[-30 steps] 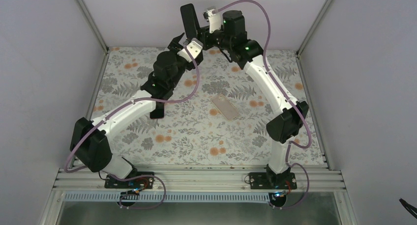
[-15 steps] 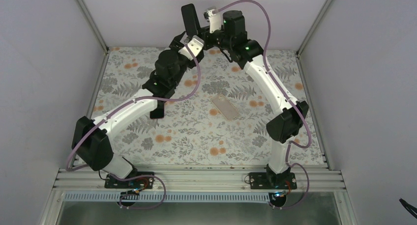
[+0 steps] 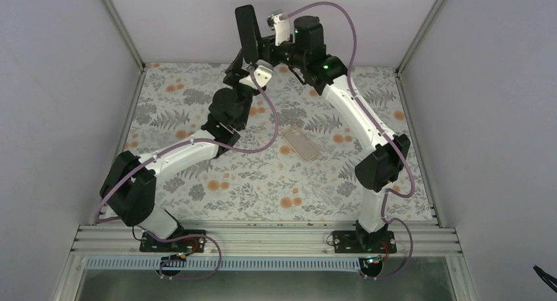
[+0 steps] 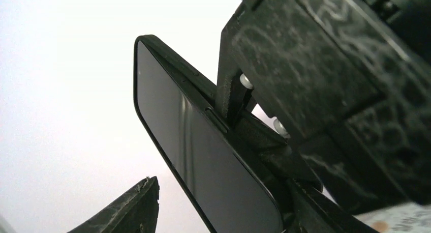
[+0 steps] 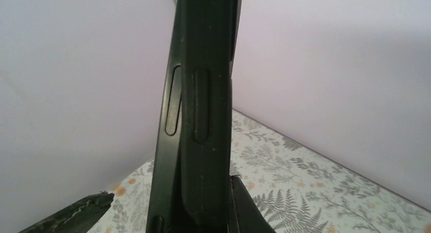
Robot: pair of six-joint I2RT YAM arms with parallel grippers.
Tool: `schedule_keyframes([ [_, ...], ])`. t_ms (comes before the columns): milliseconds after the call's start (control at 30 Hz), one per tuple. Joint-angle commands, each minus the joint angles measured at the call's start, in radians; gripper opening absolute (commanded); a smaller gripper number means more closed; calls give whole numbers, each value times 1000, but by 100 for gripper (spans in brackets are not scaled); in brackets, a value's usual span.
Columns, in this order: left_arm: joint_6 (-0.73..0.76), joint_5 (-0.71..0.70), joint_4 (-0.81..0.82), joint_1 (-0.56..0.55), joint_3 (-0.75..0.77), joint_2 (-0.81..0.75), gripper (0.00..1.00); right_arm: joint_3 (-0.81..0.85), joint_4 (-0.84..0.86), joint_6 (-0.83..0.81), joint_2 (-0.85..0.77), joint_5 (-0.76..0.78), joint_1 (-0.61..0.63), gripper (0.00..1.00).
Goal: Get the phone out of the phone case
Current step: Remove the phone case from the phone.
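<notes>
Right claw (image 3: 258, 46): closed on the phone case (image 3: 246, 26) and holding it upright in the air above the far edge of the surface (image 3: 276, 183), close to the back wall (image 3: 184, 18). The phone (image 4: 203, 167) sits in the case, with its dark glass facing the left wrist camera. Left claw (image 3: 238, 64): partly open, with its fingers on either side of the case's lower end. One fingertip (image 4: 134, 210) stands apart from the glass.

Surface: a cloth printed with grey ferns and orange flowers, lying flat. A pale flat rectangular slab (image 3: 301, 143) lies near its middle, well apart from both claws. What it is cannot be made out. An aluminium rail (image 3: 263, 238) runs along the near edge and carries both arm bases. Plain pale panels close off three sides, joined by metal corner posts (image 3: 121, 28). Purple cables (image 3: 355, 35) loop along both arms.

Materials: the case is matte black with rounded corners and a raised lip around the glass. The claw fingers are black and scuffed with pale scratches. Edge-on, the case shows a narrow glossy strip with a long slot, and beside it a wider matte band with a raised oblong button.

Limits: the right wrist view cuts off both ends of the case. There, one finger lies against the case, while the other finger's tip shows a gap, so contact on that side is not seen. Where the phone's edge ends and the case begins cannot be told.
</notes>
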Motion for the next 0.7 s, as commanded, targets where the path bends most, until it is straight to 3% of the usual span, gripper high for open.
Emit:
schedule_keyframes([
  [0,217,-265,434,61,-63,5,59,-45,-18,1,-63,-124,-21,3],
  [433,739,-181,1080,60,-77,177,35,-134,4,25,-93,-284,-90,3],
  [667,765,-161,1118,63,-70,188,32,-159,10,12,-85,-350,-102,3],
])
